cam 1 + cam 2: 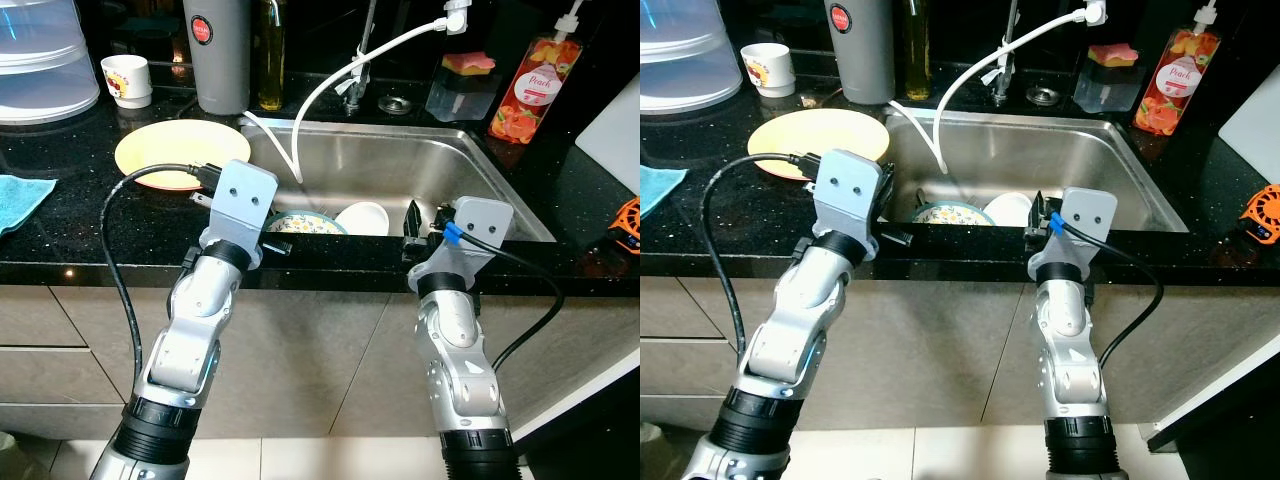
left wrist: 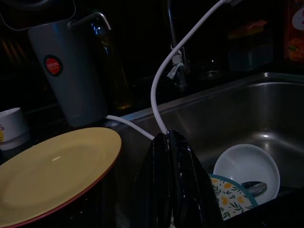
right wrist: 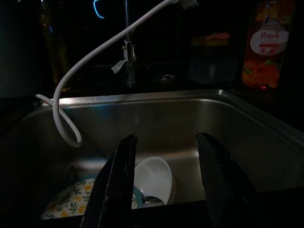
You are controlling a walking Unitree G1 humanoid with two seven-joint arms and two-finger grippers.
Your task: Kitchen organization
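Observation:
A steel sink [image 1: 400, 160] holds a white bowl [image 1: 362, 217] and a floral-patterned dish [image 1: 305, 225], with a metal utensil [image 2: 251, 187] lying between them. A yellow plate [image 1: 180, 150] rests on the black counter left of the sink. My left gripper [image 2: 171, 142] hovers at the sink's near left corner, beside the plate, shut on nothing. Over the sink's near edge, above the white bowl [image 3: 154, 178], my right gripper [image 3: 166, 137] is open and empty. A white hose [image 1: 330, 85] loops from the tap into the basin.
Behind the plate stand a grey jug [image 1: 215, 50], a white cup [image 1: 127, 80] and an oil bottle [image 1: 270, 55]. A peach soap bottle [image 1: 530, 90] and a sponge tub [image 1: 465, 80] sit behind the sink. A blue cloth [image 1: 20, 200] lies far left, in front of clear plastic containers [image 1: 40, 60].

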